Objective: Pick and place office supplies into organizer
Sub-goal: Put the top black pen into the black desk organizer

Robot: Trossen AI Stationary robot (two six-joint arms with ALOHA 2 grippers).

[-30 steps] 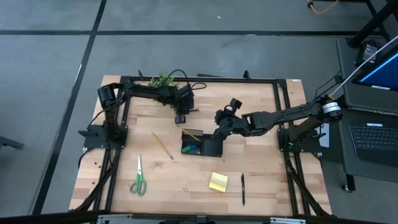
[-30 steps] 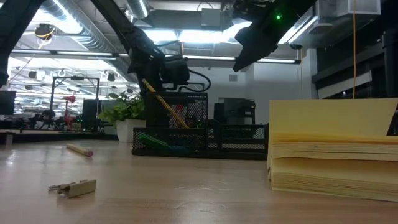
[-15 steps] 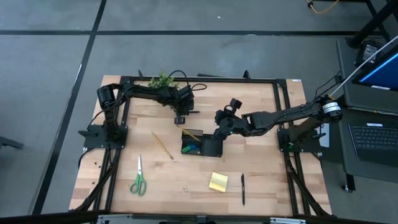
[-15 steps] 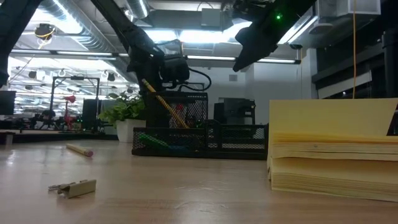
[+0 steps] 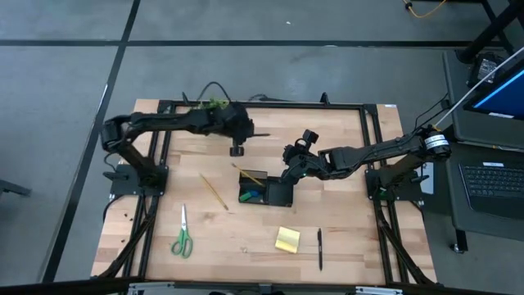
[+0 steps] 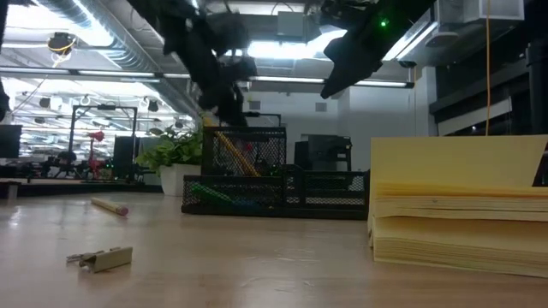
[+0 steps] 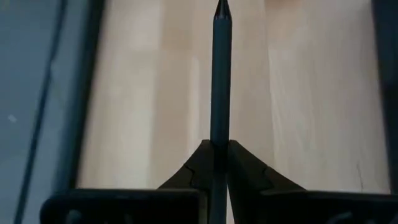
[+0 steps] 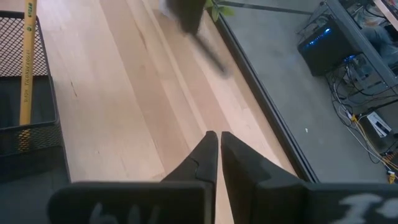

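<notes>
My left gripper [image 5: 239,144] is over the far middle of the table, shut on a black pen [image 7: 220,74]. My right gripper [image 5: 286,174] is shut and empty above the right end of the black mesh organizer [image 5: 267,191], whose taller section holds a pencil [image 8: 27,59]. Lying flat on the wood are the green-handled scissors [image 5: 182,234], a loose pencil [image 5: 214,191], the yellow sticky-note pad [image 5: 287,239] and a second black pen [image 5: 319,248]. A small piece [image 6: 101,257] lies near the low camera. My left gripper pinches the black pen's shaft [image 7: 219,134] between its two fingers [image 7: 193,171]. The pen lies along the fingers and sticks out beyond their tips, its pointed end [image 7: 221,7] leading. It is lifted clear above the wood.
A small green plant [image 5: 211,105] stands at the far edge behind my left arm. Black frame rails [image 5: 364,147] run around the tabletop. Bare wood lies between the scissors and the sticky pad and along the far right part of the table.
My left arm has swung and lifted, carrying its gripper up and slightly toward the far edge, away from the organizer. It is blurred in the low and right wrist views.
</notes>
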